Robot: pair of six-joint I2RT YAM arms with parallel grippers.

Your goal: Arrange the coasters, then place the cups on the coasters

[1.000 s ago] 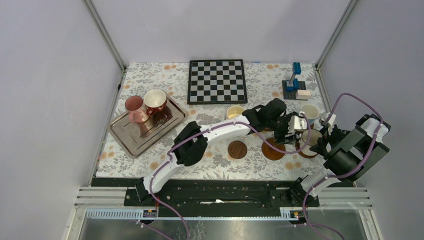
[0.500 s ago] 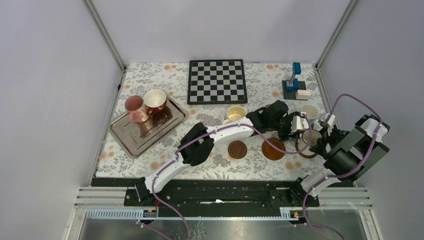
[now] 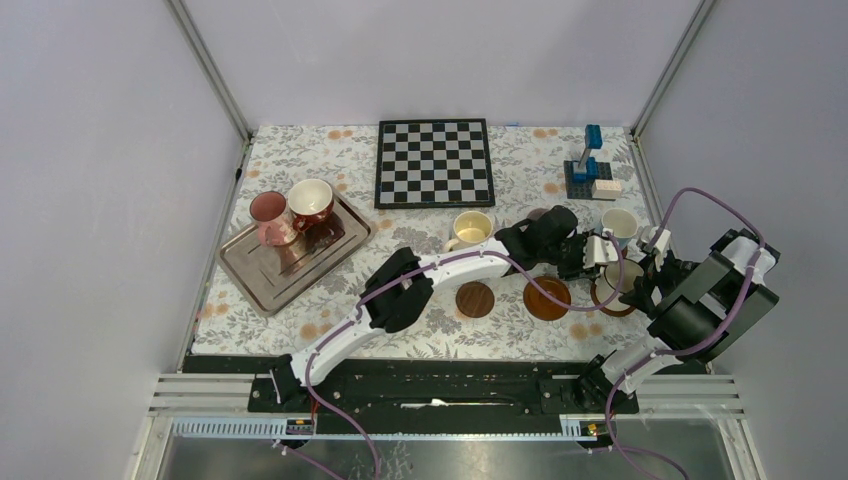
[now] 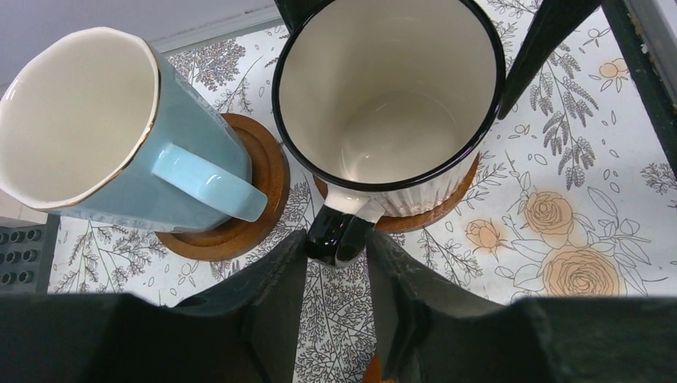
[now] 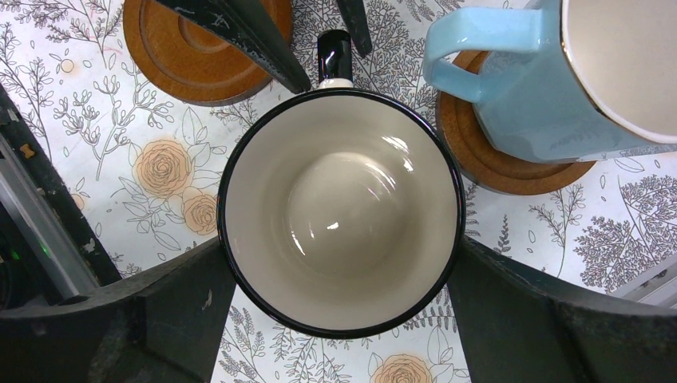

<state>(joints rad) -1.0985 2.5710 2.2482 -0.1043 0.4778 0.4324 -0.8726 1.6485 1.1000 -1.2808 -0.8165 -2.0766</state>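
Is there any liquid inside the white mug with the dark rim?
No, the right wrist view shows the white mug empty, its bare bottom visible.

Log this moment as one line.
left gripper: clamping white mug handle | right gripper: open around it | coaster: under white mug

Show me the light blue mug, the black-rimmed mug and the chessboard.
light blue mug (image 4: 207, 182), left wrist view, on its handle.
black-rimmed mug (image 5: 339, 215), right wrist view, on its inside bottom.
chessboard (image 3: 434, 162), top external view, on its middle.
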